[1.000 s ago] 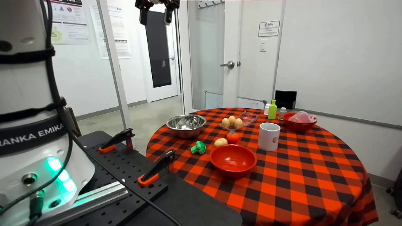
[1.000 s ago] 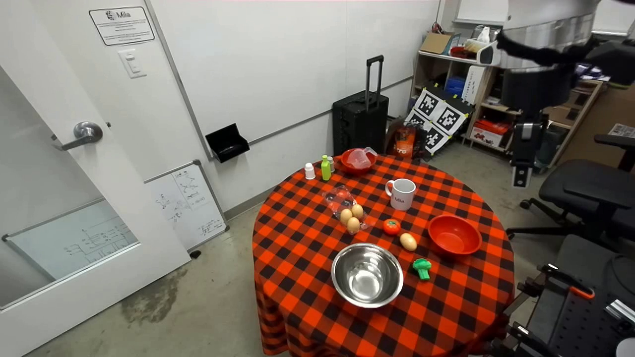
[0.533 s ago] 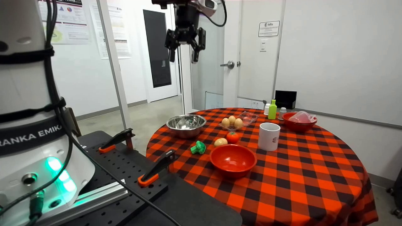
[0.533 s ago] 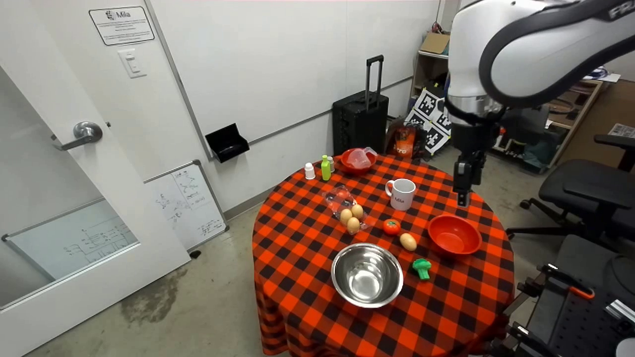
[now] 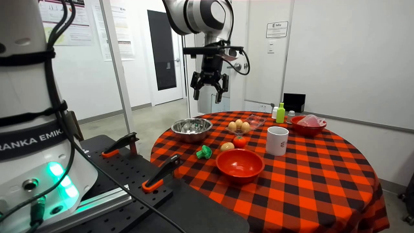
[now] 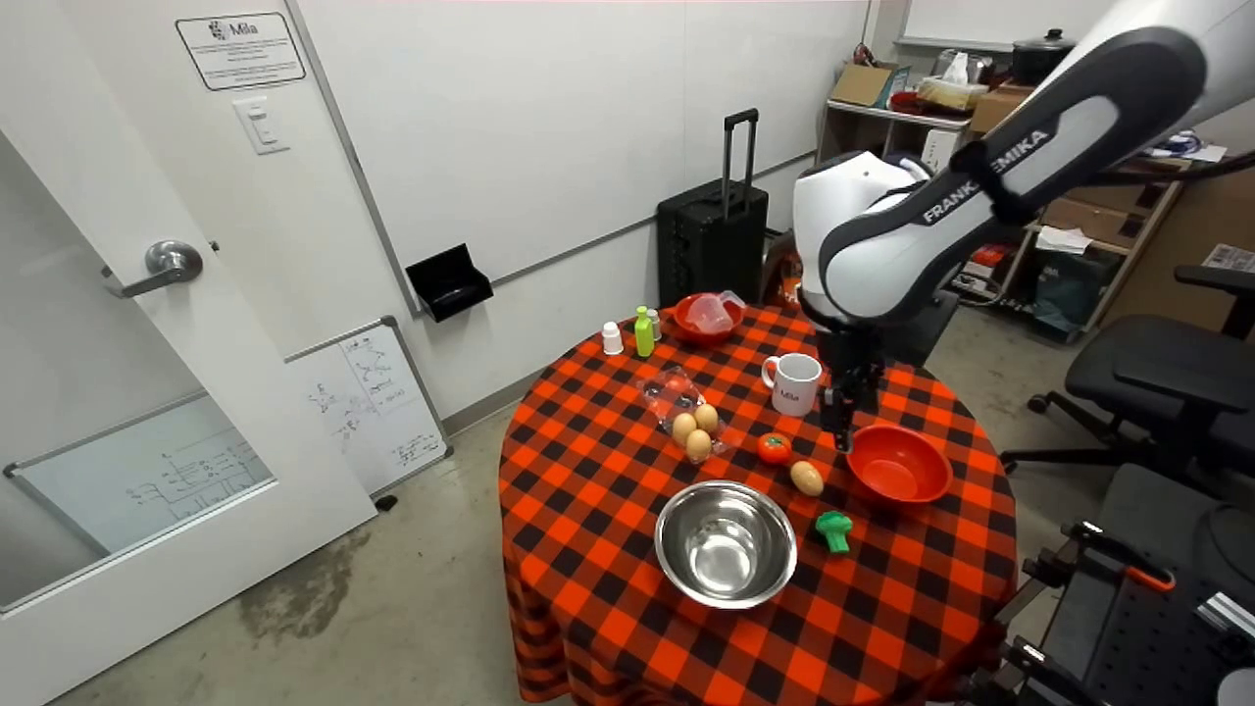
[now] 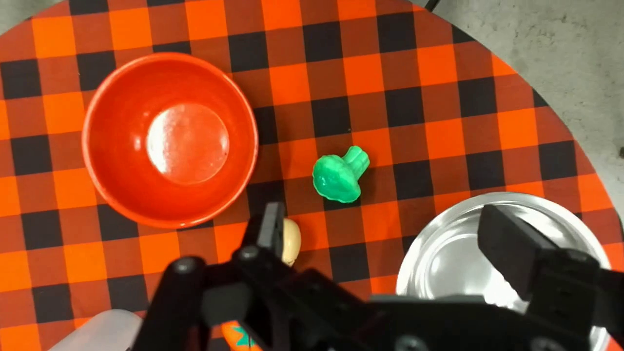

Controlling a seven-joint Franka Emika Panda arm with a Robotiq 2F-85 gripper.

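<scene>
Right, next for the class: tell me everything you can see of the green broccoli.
The green broccoli has a broad, crinkle-edged head and a short, ridged stalk, shiny like plastic. It lies on its side on the checked tablecloth, between a red bowl and the metal bowl, touching neither. The open gripper hangs clear of it.

In an exterior view, "Mila" heads the framed sign (image 6: 241,52) at upper left and stands on the white mug (image 6: 795,383) right of centre, while the robot arm (image 6: 1069,137) at upper right reads "FRANK" and "EMIKA" either side of a strap (image 6: 992,184). In an exterior view, the black band (image 5: 30,142) on the robot base (image 5: 29,94) at the left edge shows "RANKA EMIK", and the same sign, upper right, reads "Mila". Print on the posters (image 5: 114,32) and leaning whiteboard (image 6: 368,412) is too small to read.
</scene>
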